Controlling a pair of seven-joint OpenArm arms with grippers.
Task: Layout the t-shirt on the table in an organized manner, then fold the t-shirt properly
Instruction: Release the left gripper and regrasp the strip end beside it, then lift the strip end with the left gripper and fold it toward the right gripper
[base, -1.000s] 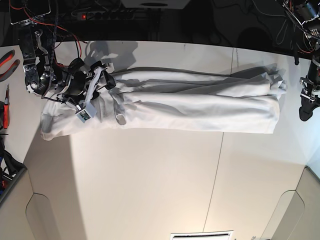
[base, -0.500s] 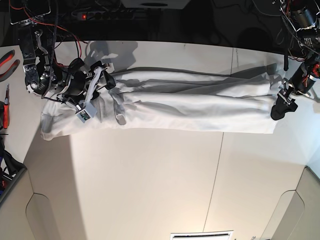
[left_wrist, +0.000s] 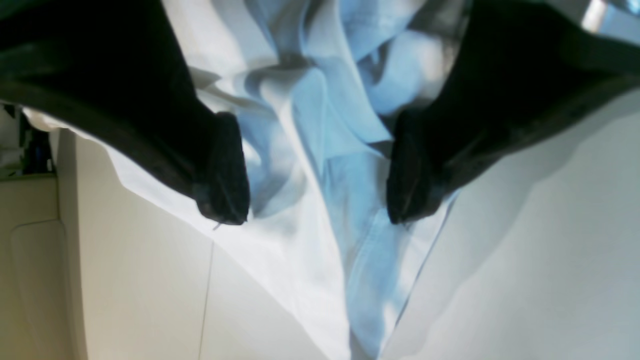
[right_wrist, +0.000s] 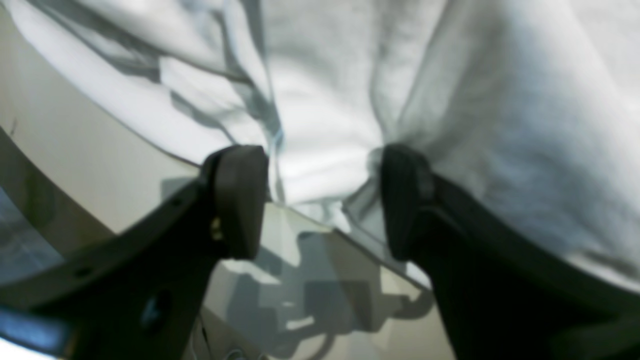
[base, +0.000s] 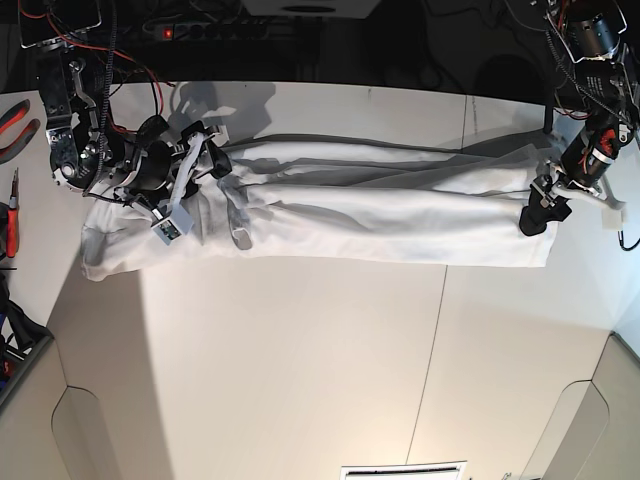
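We see two grippers and one t-shirt. The left gripper (left_wrist: 320, 200) has its two black fingers (left_wrist: 225, 175) spread wide, with shirt folds showing in the gap between them. It hangs right at one end of the shirt. We cannot tell if the tips touch the cloth. The right gripper (right_wrist: 320, 200) is spread wide too. Its two fingers (right_wrist: 240, 200) sit on either side of a bump of cloth at the shirt's edge, but they do not squeeze it shut.

The t-shirt (base: 380, 205) lies on the table (base: 300, 360) as one long, bunched-up strip, stretched from one arm to the other near the back edge. We cannot find its collar or sleeves in all the folds. The right arm (base: 130, 165) covers part of its end of the shirt.

Both close-up views are blurry, and the fingers are cut off at the picture edges.

Past the table we see red wires (base: 75, 55), some red-handled tools (base: 15, 120) and a dark back wall.
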